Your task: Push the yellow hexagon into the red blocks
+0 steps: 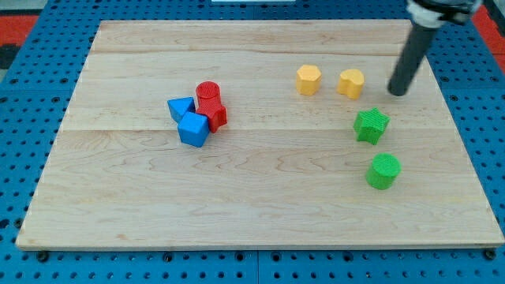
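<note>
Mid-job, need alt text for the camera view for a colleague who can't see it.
My tip sits just right of two yellow blocks near the board's top right. Two red blocks cluster with two blue blocks left of centre; a green star and green cylinder lie at the right.

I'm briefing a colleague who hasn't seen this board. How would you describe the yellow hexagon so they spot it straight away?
Start at the wooden board and go to its upper right part, where two yellow blocks sit side by side. The yellow hexagon is the one nearer the view's left, toward the red blocks. Its neighbour, the yellow heart-like block, lies between it and my tip.
</note>
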Robot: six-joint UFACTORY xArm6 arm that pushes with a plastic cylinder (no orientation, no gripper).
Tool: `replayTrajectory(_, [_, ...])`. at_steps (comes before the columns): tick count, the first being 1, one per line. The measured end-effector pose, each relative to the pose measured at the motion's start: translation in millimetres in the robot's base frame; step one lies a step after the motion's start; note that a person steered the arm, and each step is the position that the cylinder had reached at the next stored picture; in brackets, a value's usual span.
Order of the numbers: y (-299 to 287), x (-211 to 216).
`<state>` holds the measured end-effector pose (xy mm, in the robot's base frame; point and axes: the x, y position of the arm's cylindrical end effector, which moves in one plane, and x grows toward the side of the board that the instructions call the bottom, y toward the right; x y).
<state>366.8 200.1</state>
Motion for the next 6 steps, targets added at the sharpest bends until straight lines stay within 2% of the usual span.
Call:
replayTrajectory(1, [-80, -34])
replayTrajectory(2, [-142, -47])
replayTrajectory(3, [-184, -42])
replayTrajectory(4, [-162, -33])
replayTrajectory(5, [-165, -15])
replayTrajectory(6, [-224, -7])
